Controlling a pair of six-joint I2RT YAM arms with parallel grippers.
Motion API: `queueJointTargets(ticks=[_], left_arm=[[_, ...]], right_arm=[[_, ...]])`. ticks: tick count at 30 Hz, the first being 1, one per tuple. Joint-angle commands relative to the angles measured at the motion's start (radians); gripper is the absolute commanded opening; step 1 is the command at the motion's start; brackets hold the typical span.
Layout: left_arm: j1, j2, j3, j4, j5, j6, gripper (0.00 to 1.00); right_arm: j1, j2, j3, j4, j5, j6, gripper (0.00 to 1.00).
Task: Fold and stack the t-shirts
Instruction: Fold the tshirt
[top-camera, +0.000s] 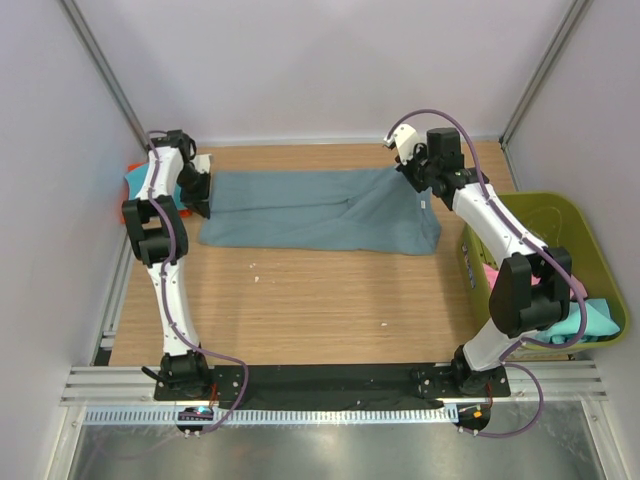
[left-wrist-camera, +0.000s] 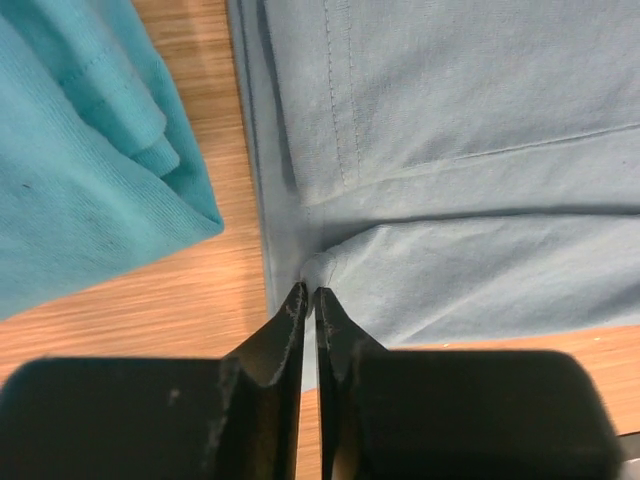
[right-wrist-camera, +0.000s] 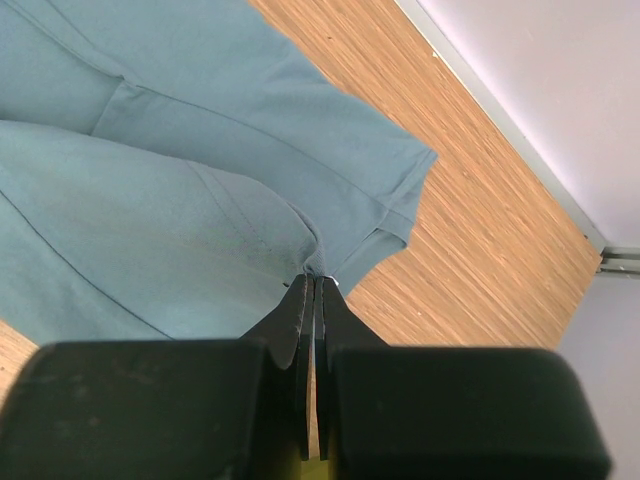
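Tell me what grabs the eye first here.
A blue-grey t-shirt lies stretched in a long band across the far part of the table, with the left gripper and right gripper pinched shut on its opposite ends. An olive-green basket holding more cloth sits at the right edge; a turquoise shirt lies beside the left gripper.

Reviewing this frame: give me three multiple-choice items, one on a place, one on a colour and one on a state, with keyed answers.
1. Where does the green basket stand?
A) at the far left corner
B) at the right side of the scene
C) on top of the spread shirt

2. What colour is the cloth beside the left gripper?
A) turquoise
B) yellow
C) black

3. How are the left gripper and the right gripper?
A) both open above the wood
B) one open, one shut
C) both shut on the blue-grey shirt

Answers:
1 B: the top view shows it at the right.
2 A: the left wrist view shows it turquoise.
3 C: each wrist view shows fingers pinched on a shirt edge.
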Motion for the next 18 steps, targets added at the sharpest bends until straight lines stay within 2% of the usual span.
queueJointTargets(ticks=[1, 4, 18], left_arm=[[-0.001, 0.001, 0.031, 0.024, 0.001, 0.007, 0.06], [-0.003, 0.007, 0.041, 0.027, 0.007, 0.001, 0.00], [0.004, -0.056, 0.055, 0.119, -0.044, -0.050, 0.00]], right_arm=[[-0.003, -0.051, 0.012, 0.054, 0.008, 0.007, 0.01], [-0.003, -0.054, 0.008, 0.054, 0.013, 0.005, 0.01], [-0.038, -0.043, 0.051, 0.108, 0.051, 0.031, 0.01]])
